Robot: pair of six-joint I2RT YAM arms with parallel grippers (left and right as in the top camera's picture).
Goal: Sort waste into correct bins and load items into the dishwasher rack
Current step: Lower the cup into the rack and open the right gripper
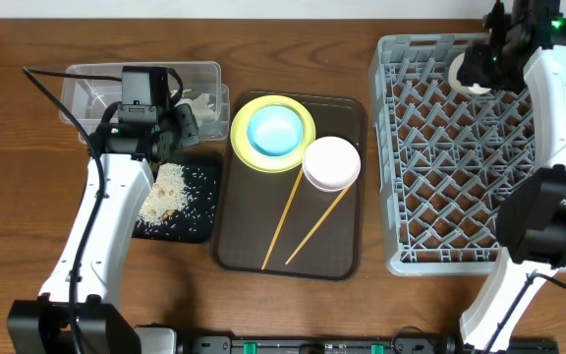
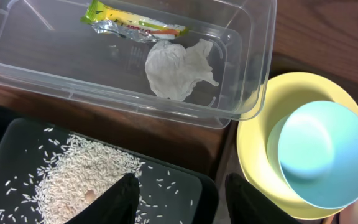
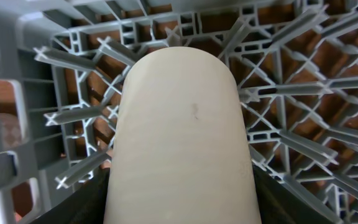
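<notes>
My right gripper [image 1: 475, 74] is shut on the small pale cup [image 3: 179, 124], held over the far left corner of the grey dishwasher rack [image 1: 460, 187]. My left gripper [image 2: 182, 186] stands open and empty above the black tray [image 2: 17, 143], which holds a pile of white rice [image 2: 86, 177]. The clear tub [image 2: 253, 81] beyond it holds the snack wrapper [image 2: 132, 25] and the crumpled tissue [image 2: 179, 67]. A light-blue bowl [image 1: 275, 130] sits on the yellow plate [image 1: 244, 138]. Beside them lie a white bowl [image 1: 331, 162] and two chopsticks [image 1: 283, 221].
The plate, bowls and chopsticks all lie on a dark-brown serving tray [image 1: 239, 236] between the black tray and the rack. The rack's upright pegs [image 3: 303, 143] surround the cup closely. Bare wooden table shows at the front left.
</notes>
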